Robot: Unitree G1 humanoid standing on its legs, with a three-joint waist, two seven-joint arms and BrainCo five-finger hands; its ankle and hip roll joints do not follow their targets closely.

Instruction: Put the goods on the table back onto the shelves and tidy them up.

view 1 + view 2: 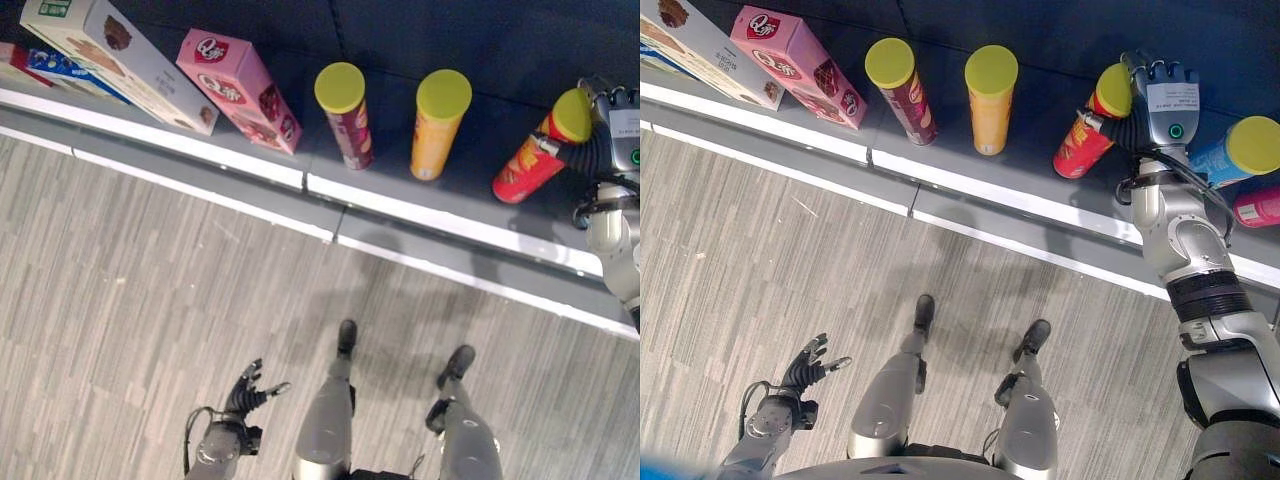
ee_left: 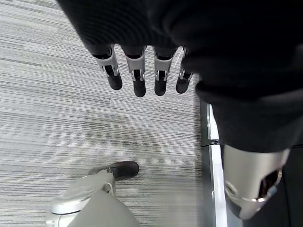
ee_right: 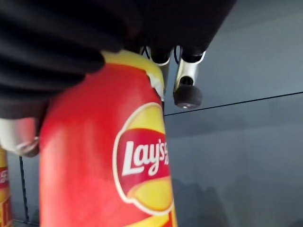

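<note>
Red can (image 1: 1083, 143) with a yellow lid is in the right hand (image 1: 1153, 105), and the fingers are curled round its upper part, near the lid. The can is upright, with its bottom on the dark shelf (image 1: 1040, 190) and its top in the hand. In the right wrist view the can stands close against the palm, and one dark fingertip (image 3: 187, 97) sticks out past it.

On the left side of this hand, well apart, an orange can (image 1: 990, 98) stands upright on the same shelf, and further left a maroon can (image 1: 901, 90). Past them a pink box (image 1: 795, 66) and a white box (image 1: 685, 45) stand upright. Just beside the hand on its other side there is a blue can (image 1: 1236, 152) with a yellow lid, and near it a pink can (image 1: 1257, 206).

The left hand (image 1: 808, 371) hangs low over the grey floor (image 1: 760, 260), far from the shelf. Its fingers are straight and spread, and it holds nothing.
</note>
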